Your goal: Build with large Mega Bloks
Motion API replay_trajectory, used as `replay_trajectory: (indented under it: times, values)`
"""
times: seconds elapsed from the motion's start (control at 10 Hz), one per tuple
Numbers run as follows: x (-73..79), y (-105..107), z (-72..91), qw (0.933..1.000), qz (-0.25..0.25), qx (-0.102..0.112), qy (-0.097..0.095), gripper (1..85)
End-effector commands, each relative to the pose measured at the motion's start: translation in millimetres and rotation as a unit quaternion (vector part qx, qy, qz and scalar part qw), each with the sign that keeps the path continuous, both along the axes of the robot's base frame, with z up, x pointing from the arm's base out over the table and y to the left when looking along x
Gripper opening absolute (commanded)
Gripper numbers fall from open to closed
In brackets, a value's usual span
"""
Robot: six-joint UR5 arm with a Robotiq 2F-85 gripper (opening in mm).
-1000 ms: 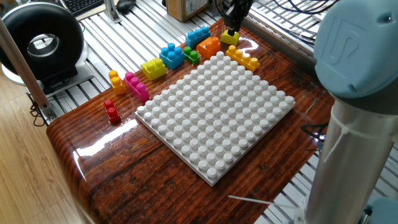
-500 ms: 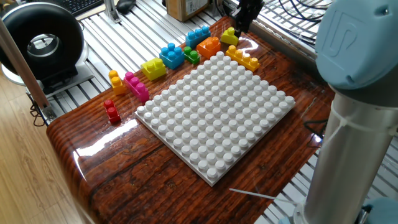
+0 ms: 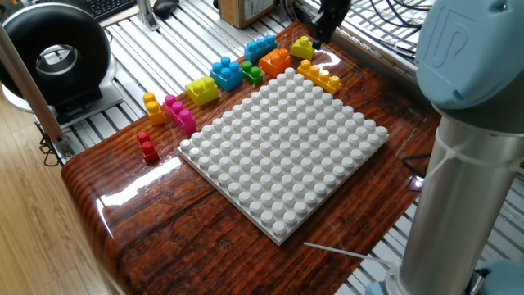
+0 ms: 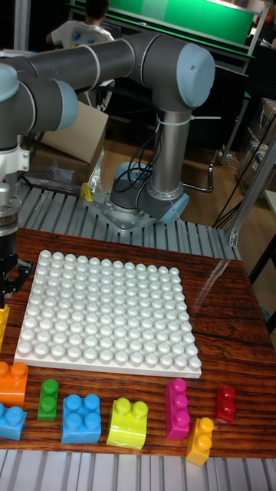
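The large Mega Bloks lie in a row along the far edge of the white studded plate [image 3: 282,147] [image 4: 107,314]. From the left they are red [image 3: 147,147], orange-yellow [image 3: 153,106], pink [image 3: 179,114], yellow [image 3: 202,89], blue [image 3: 226,72], green [image 3: 251,72], a second blue [image 3: 260,46] and orange [image 3: 275,60]. A small yellow brick [image 3: 302,47] and a long orange-yellow one [image 3: 320,76] end the row. My gripper [image 3: 322,33] [image 4: 7,285] hangs just above and beside the small yellow brick. It looks open and holds nothing.
The wooden table [image 3: 164,221] sits on slatted metal rails. A black round device [image 3: 53,53] stands at the left and a cardboard box [image 3: 246,10] at the back. My arm's grey column [image 3: 467,147] fills the right side.
The gripper has risen and shifted right, away from the small yellow brick it stood over. That brick stays on the table. No other brick has moved.
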State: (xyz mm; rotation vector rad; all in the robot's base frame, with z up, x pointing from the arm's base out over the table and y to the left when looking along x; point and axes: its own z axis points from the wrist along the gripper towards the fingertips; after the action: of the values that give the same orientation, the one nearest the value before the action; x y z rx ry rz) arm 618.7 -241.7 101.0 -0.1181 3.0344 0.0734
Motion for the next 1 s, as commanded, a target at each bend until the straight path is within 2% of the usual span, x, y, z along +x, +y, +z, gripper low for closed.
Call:
replay_trajectory:
  times: [0.0,0.9]
  values:
    - [-0.9,-5,-7.6,1.0,-0.007,0.001,-0.003,35.7]
    - [8.7,6,-33.1,0.9998,-0.004,0.006,-0.016,36.0]
